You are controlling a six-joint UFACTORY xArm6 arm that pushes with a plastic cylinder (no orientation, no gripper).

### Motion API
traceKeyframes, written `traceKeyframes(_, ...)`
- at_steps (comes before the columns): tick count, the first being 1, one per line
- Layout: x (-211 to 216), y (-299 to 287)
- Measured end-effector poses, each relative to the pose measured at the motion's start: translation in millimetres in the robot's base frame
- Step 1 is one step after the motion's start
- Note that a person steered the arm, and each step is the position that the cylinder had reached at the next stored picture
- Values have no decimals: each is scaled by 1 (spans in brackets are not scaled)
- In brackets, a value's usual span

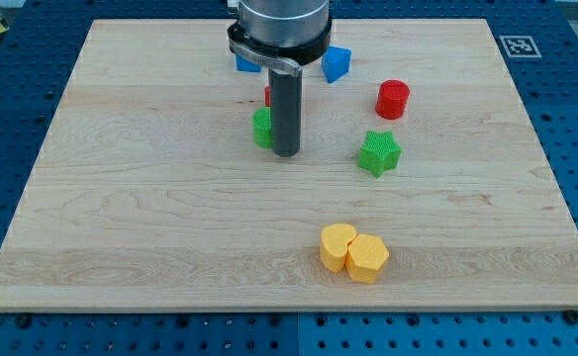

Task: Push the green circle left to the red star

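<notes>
The green circle (pixel 261 129) sits just left of my rod, mostly hidden by it. My tip (pixel 286 153) rests on the board at the circle's right side, touching or nearly touching it. A small red piece (pixel 267 96), likely the red star, peeks out just above the green circle, mostly hidden behind the rod. The arm's dark round body covers the view's top centre.
A green star (pixel 379 152) lies to the right of my tip. A red cylinder (pixel 393 99) is above it. Blue blocks sit near the top, one (pixel 337 63) right of the arm and one (pixel 245 62) left. A yellow heart (pixel 336 245) and a yellow hexagon (pixel 368 258) touch near the bottom.
</notes>
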State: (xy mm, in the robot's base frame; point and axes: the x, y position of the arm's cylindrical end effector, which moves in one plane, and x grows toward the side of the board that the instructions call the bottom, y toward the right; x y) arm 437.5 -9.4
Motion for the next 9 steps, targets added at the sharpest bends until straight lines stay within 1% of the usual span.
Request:
traceKeyframes(3, -2, 28)
traceKeyframes(4, -10, 25)
traceKeyframes(5, -27, 5)
traceKeyframes(6, -31, -21)
traceKeyframes(8, -31, -62)
traceKeyframes(9, -22, -64)
